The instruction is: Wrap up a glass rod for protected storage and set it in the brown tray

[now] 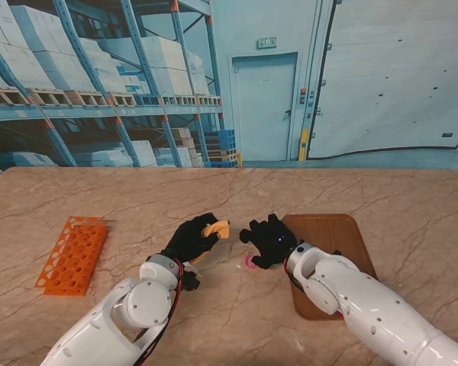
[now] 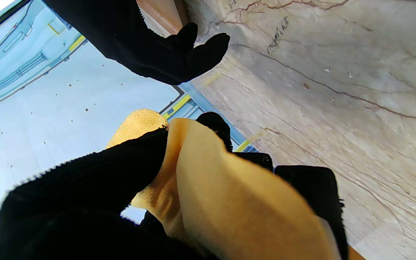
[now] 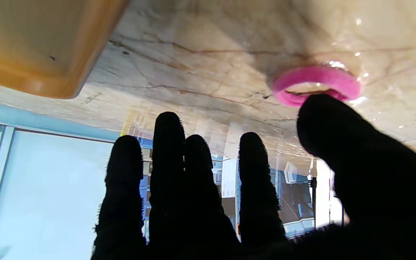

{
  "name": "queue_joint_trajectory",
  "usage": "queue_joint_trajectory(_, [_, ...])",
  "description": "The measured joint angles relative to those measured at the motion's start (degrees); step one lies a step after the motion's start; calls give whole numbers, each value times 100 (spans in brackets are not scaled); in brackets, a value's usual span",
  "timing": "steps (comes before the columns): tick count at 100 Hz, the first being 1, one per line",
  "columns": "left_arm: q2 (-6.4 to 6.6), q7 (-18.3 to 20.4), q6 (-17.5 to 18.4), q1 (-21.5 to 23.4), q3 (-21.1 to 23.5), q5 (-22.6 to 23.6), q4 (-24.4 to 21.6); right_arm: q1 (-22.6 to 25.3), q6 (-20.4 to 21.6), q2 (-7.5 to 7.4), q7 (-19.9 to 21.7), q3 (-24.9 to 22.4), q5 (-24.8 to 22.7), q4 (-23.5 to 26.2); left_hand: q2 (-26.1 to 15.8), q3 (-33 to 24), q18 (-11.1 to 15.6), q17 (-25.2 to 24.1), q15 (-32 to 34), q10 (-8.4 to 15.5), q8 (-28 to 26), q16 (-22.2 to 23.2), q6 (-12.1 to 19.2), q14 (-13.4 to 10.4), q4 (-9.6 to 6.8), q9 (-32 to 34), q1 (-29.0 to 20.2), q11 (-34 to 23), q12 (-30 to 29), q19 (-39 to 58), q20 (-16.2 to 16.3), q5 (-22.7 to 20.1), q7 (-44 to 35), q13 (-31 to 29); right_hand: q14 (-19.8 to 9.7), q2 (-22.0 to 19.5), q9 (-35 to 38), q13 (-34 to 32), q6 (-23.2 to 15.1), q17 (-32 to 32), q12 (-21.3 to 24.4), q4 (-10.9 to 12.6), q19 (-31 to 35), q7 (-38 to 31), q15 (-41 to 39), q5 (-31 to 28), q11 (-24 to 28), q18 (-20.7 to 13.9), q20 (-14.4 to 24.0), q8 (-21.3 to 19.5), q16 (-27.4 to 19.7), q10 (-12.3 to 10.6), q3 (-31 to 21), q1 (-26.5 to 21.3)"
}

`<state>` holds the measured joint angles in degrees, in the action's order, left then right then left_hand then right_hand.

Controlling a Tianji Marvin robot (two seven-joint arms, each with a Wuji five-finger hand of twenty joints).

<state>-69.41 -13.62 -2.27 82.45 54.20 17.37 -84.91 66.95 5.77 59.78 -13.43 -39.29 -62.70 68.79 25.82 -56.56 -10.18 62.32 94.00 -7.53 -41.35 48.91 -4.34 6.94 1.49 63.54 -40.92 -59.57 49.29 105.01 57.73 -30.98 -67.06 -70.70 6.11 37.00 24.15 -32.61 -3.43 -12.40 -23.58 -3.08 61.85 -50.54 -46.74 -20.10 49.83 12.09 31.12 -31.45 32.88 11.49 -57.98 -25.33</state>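
Observation:
My left hand (image 1: pixel 191 238) is shut on a yellow-tan cloth (image 1: pixel 215 229), held well above the table near the middle; in the left wrist view the cloth (image 2: pixel 229 195) bulges between the black fingers (image 2: pixel 96 177). No glass rod can be made out; it may be hidden inside the cloth. My right hand (image 1: pixel 270 240) hovers open just right of the cloth, fingers spread, holding nothing. A pink ring band (image 1: pixel 250 263) lies on the table under its thumb side, seen clearly in the right wrist view (image 3: pixel 316 83). The brown tray (image 1: pixel 332 259) lies beside the right hand.
An orange test-tube rack (image 1: pixel 72 254) lies on the table at the left, well apart from both hands. The right forearm (image 1: pixel 366 305) crosses over the near part of the tray. A corner of the tray (image 3: pixel 45 47) shows in the right wrist view.

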Motion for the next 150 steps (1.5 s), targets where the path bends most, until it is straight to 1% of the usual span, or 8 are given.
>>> queue_joint_trajectory(25, [-28, -11, -17, -8, 5, -21, 32, -143, 1, -16, -43, 294, -61, -125, 0, 25, 0, 0, 1, 0, 50, 0, 0, 0, -1, 0, -4, 0, 23, 1, 1, 1, 0, 0, -8, -118, 0, 0, 1, 0, 0, 0, 52, 1, -66, 0, 68, -54, -64, 57, -5, 10, -6, 183])
queue_joint_trajectory(69, [-38, -53, -46, 11, 52, -76, 24, 81, 60, -103, 32, 77, -350, 102, 0, 71, -1, 0, 2, 0, 60, 0, -44, 0, -6, 0, -63, 0, 24, 2, 1, 6, 0, 0, -22, -109, -172, 58, 1, 2, 0, 90, 75, -66, -88, -11, 81, -56, -136, 57, -62, 69, -12, 151])
queue_joint_trajectory(79, [-39, -53, -46, 11, 50, -76, 24, 144, 116, -112, -73, 10, -428, 105, 0, 74, 0, 0, 2, 0, 61, 0, -44, 0, -7, 0, -63, 0, 24, 2, 1, 6, 0, 0, -38, -45, -178, 58, 1, 3, 0, 608, 85, -149, -89, -11, 81, -56, -177, 51, -65, 69, 97, 152])
queue_joint_trajectory(95, [-42, -61, -44, 10, 50, -75, 28, 257, 203, -149, -126, -95, -546, 173, -2, 131, -1, 0, 2, -1, 61, 0, -44, 0, -14, 0, -65, 0, 24, 2, 1, 6, 0, 0, -67, 184, -237, 58, -3, 38, 0, 1871, 87, -222, -89, -11, 118, -56, -205, -3, -69, 69, 57, 202])
queue_joint_trajectory(105, [-44, -67, -43, 10, 54, -75, 28, 300, 234, -169, -130, -112, -578, 207, -2, 147, -1, 0, 3, -1, 63, 0, -45, 0, -15, 0, -123, 0, 24, 2, 1, 6, 0, 0, -70, 184, -236, 58, -31, 68, 0, 2476, 87, -264, -89, -11, 118, -56, -208, -3, -101, 67, 57, 203])
queue_joint_trajectory(116, [-45, -67, -35, 12, 64, -75, 28, 339, 257, -174, -130, -138, -588, 234, -2, 156, -1, 0, 3, -1, 64, 0, -45, 0, -15, 0, -125, 0, 24, 2, 1, 7, 0, 0, -81, 184, -240, 58, -37, 75, 0, 2516, 87, -264, -89, -11, 118, -56, -209, -4, -131, 64, 44, 266])
queue_joint_trajectory(119, [-45, -67, -32, 13, 67, -75, 28, 352, 259, -175, -136, -152, -595, 242, -2, 157, -1, 0, 3, -1, 64, 0, -45, 0, -15, 0, -126, 0, 24, 2, 1, 7, 0, 0, -84, 183, -240, 58, -38, 76, 0, 2634, 87, -264, -89, -8, 118, -56, -210, -4, -132, 64, 49, 380])
queue_joint_trajectory(150, [-44, -64, -26, 16, 78, -67, 28, 586, 219, -175, -333, -477, -781, 414, -2, 211, -1, 0, 4, -1, 64, 0, -45, 0, -16, 0, -186, 0, 24, 3, 1, 8, 0, 0, -99, 126, -247, 58, -86, 79, 0, 2611, 87, -269, -74, 56, 118, -56, -212, -5, -133, 64, 177, 551])
